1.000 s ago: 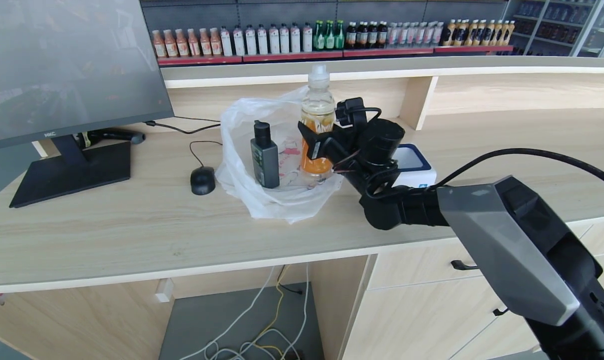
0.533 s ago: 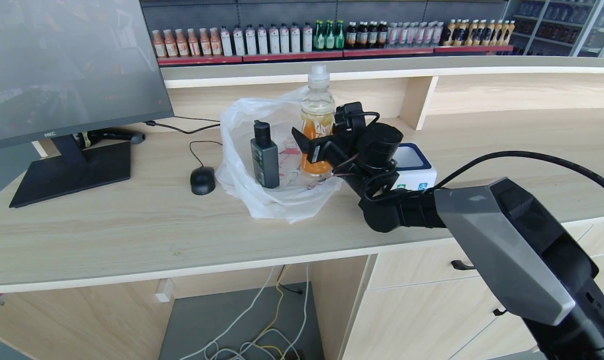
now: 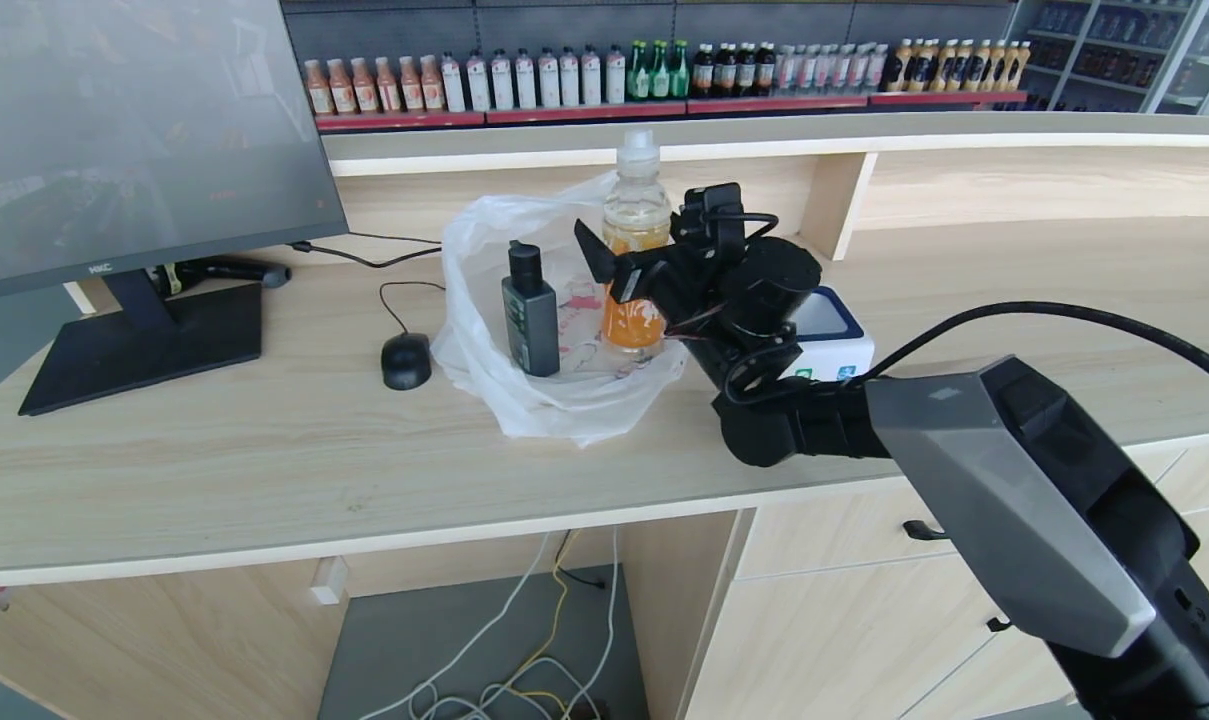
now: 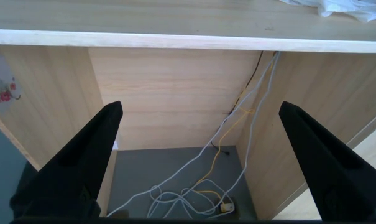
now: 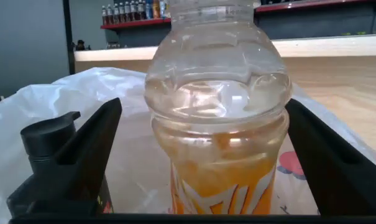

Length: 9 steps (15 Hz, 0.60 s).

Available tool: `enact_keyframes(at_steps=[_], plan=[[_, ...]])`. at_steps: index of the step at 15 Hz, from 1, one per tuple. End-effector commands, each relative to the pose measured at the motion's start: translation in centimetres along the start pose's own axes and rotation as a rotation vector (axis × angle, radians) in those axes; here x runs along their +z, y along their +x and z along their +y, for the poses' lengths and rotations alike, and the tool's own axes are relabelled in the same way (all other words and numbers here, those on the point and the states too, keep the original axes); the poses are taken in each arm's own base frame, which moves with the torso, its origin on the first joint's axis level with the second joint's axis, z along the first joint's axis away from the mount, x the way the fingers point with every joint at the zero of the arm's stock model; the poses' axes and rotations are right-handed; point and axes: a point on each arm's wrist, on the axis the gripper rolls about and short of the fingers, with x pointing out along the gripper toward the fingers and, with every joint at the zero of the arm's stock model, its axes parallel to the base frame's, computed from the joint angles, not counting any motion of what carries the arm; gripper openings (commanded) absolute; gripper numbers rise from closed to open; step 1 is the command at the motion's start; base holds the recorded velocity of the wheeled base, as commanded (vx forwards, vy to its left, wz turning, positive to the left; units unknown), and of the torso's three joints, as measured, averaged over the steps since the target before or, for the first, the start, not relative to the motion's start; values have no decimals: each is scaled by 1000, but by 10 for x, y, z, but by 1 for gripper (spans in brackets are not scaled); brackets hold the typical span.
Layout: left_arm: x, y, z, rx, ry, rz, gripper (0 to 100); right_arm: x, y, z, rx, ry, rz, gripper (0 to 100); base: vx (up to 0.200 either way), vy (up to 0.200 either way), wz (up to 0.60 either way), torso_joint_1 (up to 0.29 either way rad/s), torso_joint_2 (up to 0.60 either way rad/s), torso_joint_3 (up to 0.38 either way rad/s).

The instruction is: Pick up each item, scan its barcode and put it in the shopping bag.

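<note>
Right pincer (image 3: 624,255): out over the table (image 3: 214,470), at the open mouth of the shopping bag (image 3: 524,400). Jaws spread wide. In the right wrist view the two black fingers (image 5: 82,162) stand on either side of the juice bottle (image 3: 636,215), with a gap on each side. No contact visible; it has hold of nothing.

Juice bottle: clear plastic, white cap, orange drink filling the lower part, orange label. It stands upright inside the bag, toward the bag's far right side.

Dark bottle (image 3: 530,315): black pump-style cap, upright in the same bag, just beside the juice bottle on the robot's left. The two stand apart.

Shopping bag: thin white plastic, slumped open on the table, with its walls crumpled around both bottles.

Left pincer (image 4: 200,106): low, in front of the table's edge, facing the open space under it. Jaws wide apart, nothing between the fingers (image 4: 82,162). Loose cables (image 4: 200,186) lie on the floor beyond it.

Other things on the table:
- A white box with a blue-rimmed top (image 3: 836,335), just right of the bag and partly hidden behind the right arm.
- A black mouse (image 3: 406,361), near the bag on the left, with its cord running back.
- A monitor (image 3: 134,130) on a black stand at far left, with a dark handheld device (image 3: 226,270) lying behind the stand.

Beyond the table's raised back ledge there is a shelf (image 3: 664,100) lined with rows of drink bottles.
</note>
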Motion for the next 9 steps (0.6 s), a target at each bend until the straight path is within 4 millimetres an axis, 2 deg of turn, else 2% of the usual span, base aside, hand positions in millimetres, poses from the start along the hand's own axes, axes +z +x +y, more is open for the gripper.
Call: enact_keyframes(at_steps=[1,2,3,6,9], plan=[[0,0,0,-1,-1,0,100,18,3,8,14,6,-35,100,0,0,0,0,0,0],[0,0,0,-1,-1,0,100,24,4,13,23,11,-50,100,0,0,0,0,0,0],[0,0,0,-1,-1,0,100,39,5,26,36,23,-80,100,0,0,0,0,0,0],[0,0,0,1,-1,0,100,76,3,45,40,47,-192,100,0,0,0,0,0,0],[0,0,0,-1,-1,0,100,112,-14,28,13,34,-230,100,0,0,0,0,0,0]])
